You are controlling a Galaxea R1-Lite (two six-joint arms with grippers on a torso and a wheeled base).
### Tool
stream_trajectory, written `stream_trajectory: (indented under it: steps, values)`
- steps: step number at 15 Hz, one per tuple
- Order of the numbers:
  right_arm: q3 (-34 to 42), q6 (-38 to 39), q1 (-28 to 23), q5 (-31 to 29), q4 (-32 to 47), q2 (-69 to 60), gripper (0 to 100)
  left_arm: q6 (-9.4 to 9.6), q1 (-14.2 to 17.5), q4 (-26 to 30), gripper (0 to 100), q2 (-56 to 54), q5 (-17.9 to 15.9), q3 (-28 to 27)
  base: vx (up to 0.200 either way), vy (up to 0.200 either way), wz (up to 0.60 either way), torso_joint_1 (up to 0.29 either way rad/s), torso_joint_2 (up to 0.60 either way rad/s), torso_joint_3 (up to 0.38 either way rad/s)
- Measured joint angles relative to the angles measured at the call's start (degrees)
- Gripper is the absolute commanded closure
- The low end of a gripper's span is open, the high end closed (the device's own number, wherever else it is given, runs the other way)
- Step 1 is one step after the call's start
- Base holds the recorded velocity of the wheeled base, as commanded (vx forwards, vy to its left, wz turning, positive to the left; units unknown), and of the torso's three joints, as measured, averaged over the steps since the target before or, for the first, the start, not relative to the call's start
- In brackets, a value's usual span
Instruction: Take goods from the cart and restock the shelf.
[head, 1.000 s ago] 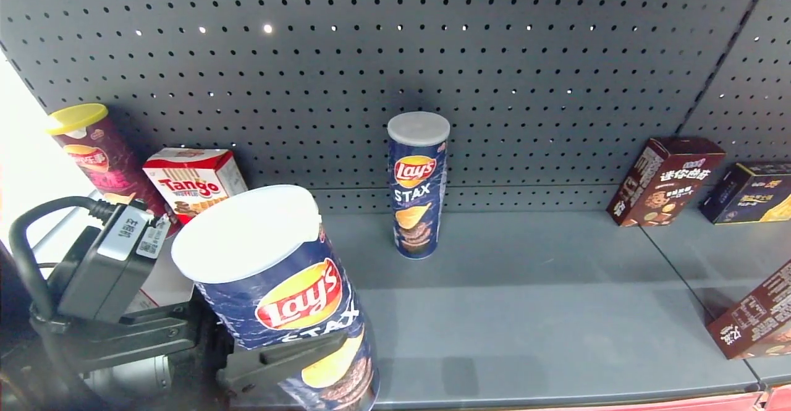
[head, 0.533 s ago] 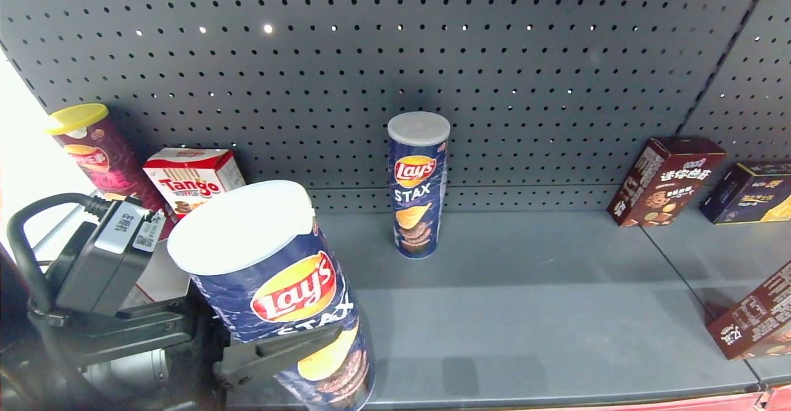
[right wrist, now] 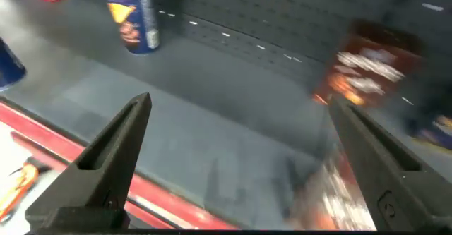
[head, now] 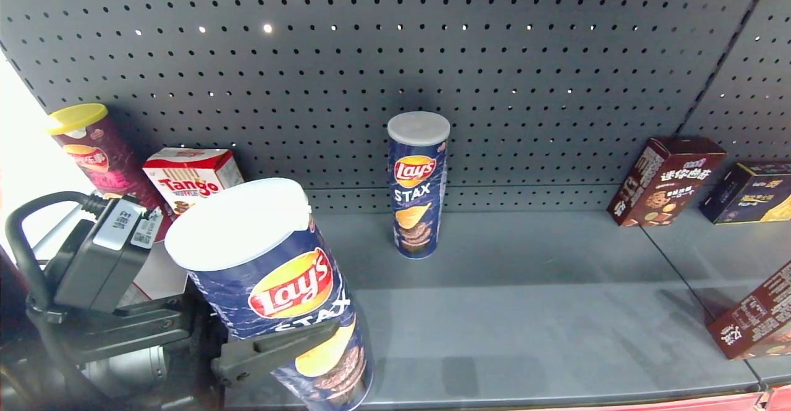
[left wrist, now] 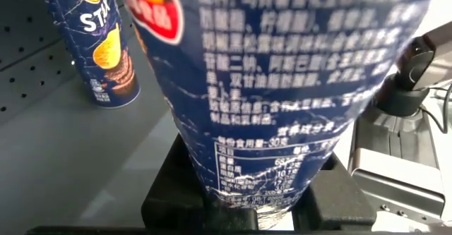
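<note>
The shelf (head: pixel 525 312) runs wide ahead of me, with bare deck between the standing can (head: pixel 417 182) at the back wall and the boxes (head: pixel 670 179) on the right. My can (head: pixel 272 287) is at the shelf's front-left edge, long axis near upright but tipped, lid leaning left; I cannot tell whether its base touches. The standing can lies ahead and to its right, well apart. The left end effector (head: pixel 281 346) is clamped low on my can's body. The right end effector (right wrist: pixel 239 104) hangs spread and empty over the shelf front, so I judge placing falls to the left arm.
</note>
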Motion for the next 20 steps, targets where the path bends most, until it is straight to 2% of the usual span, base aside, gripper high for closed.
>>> stream_trajectory:
  steps: [3, 6, 10, 12, 15, 17, 20]
  values:
    - [-0.5, 0.2, 3.6, -0.5, -8.8, 10.2, 0, 0.00, 0.8, 0.0, 100, 0.0, 0.0, 0.0, 0.000, 0.000, 0.00, 0.000, 0.00, 0.000]
    - [-0.7, 0.4, 4.9, 0.1, -15.6, 18.5, 0, 0.00, 0.9, 0.0, 100, 0.0, 0.0, 0.0, 0.000, 0.000, 0.00, 0.000, 0.00, 0.000]
    - [-0.6, 2.3, 5.8, 8.3, -16.8, 23.8, 0, -0.01, 0.8, 0.0, 100, 0.0, 0.1, 0.0, 0.000, 0.000, 0.00, 0.000, 0.00, 0.000]
    - [-0.9, 2.0, 5.8, 10.2, -18.1, 26.0, 0, 0.00, 0.8, 0.1, 100, 0.0, 0.1, -0.1, 0.000, 0.000, 0.00, 0.000, 0.00, 0.000]
    - [-1.7, 1.1, 5.5, 16.0, -27.7, 31.7, 0, -0.01, 0.8, 0.2, 100, 0.0, 0.2, -0.5, 0.000, 0.000, 0.00, 0.000, 0.00, 0.000]
    - [-4.0, 0.6, 5.5, 19.5, -30.6, 36.4, 0, -0.04, 0.8, 0.2, 100, 0.0, 0.4, -0.6, 0.000, 0.000, 0.00, 0.000, 0.00, 0.000]
    - [-9.6, 0.2, 5.8, 28.8, -33.3, 43.6, 0, -0.01, 0.8, 0.2, 100, 0.1, 0.5, -0.3, 0.000, 0.000, 0.00, 0.000, 0.00, 0.000]
